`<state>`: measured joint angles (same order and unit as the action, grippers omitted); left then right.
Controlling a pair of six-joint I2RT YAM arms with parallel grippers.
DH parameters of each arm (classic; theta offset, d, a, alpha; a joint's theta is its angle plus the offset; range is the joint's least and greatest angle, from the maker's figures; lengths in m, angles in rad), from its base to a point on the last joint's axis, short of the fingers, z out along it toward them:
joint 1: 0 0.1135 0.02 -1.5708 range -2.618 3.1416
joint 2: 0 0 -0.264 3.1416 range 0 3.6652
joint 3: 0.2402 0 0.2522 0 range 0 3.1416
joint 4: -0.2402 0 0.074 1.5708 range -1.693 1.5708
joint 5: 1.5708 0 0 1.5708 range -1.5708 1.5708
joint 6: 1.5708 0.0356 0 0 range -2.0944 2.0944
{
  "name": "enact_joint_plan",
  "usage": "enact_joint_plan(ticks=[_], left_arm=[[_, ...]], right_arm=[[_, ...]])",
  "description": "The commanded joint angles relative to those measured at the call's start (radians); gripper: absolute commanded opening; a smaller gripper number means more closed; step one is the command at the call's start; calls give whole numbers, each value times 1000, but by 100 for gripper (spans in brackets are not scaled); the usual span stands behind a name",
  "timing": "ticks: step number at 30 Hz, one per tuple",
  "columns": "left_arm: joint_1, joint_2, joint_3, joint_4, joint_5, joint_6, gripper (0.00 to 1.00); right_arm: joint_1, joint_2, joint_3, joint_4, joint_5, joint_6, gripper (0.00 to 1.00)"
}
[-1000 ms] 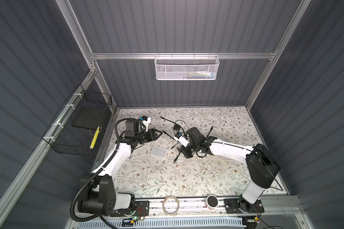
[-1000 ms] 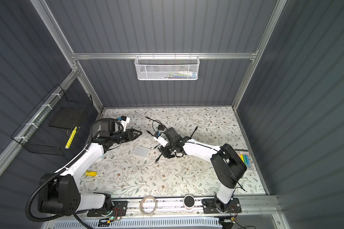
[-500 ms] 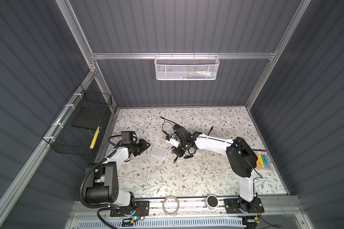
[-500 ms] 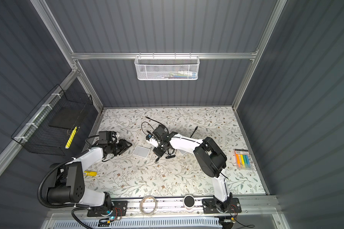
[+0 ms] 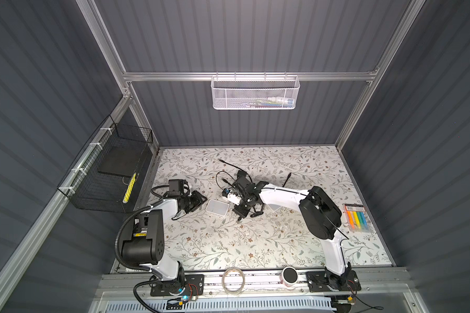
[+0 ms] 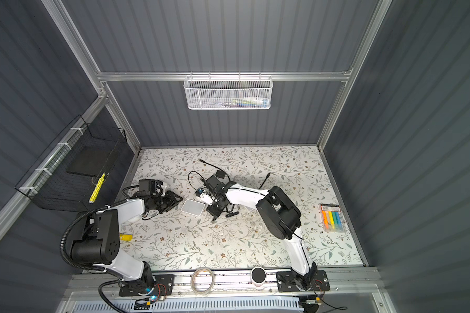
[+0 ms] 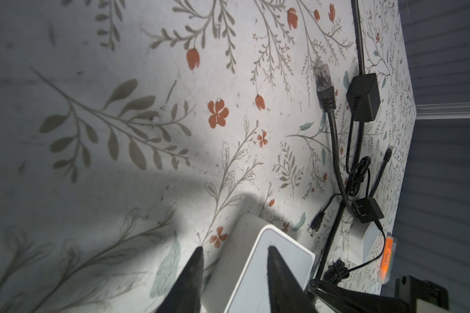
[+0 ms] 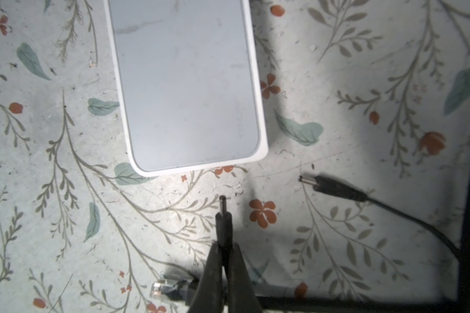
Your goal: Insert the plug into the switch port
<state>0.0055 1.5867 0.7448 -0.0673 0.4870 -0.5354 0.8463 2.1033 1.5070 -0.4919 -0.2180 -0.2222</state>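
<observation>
Dark grey ribbed walls on a metal frame close in a table covered in a pale cloth printed with leaves and small red flowers. The switch lies flat near the middle of this table, and everything else is placed from it. High on the wall behind the switch hangs a white mesh basket, and a black wire basket hangs on the wall to its left. A pack of markers lies well to its right at the table's edge. The switch is a flat white box with rounded corners and a plain light grey top, and no port shows in any view. The left gripper sits just left of it with its fingers partly spread. A corner of the switch shows between them, but I cannot tell whether they touch it. The right gripper is just right of the switch, pinched tight on the plug. The plug is a thin black barrel with a narrow metal tip, aimed at the switch's near short edge with bare cloth between the two. A second plug on a black cord lies on the cloth beside it, and a clear network plug lies farther from the switch.
</observation>
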Motion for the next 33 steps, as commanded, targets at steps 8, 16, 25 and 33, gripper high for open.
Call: enact_joint_plan(ticks=[8,16,25,33], left_arm=[[-39,42,14,18,44,26,36],[-47,56,12,17,41,39,34],[-52,78,10,34,51,41,33],[-67,93,16,35,60,56,32]], right_arm=[[19,65,79,-67,18,-32,0],[22,99,122,-96,31,-39,0],[29,111,141,-103,26,-42,0],[36,104,143,-101,27,-43,0]])
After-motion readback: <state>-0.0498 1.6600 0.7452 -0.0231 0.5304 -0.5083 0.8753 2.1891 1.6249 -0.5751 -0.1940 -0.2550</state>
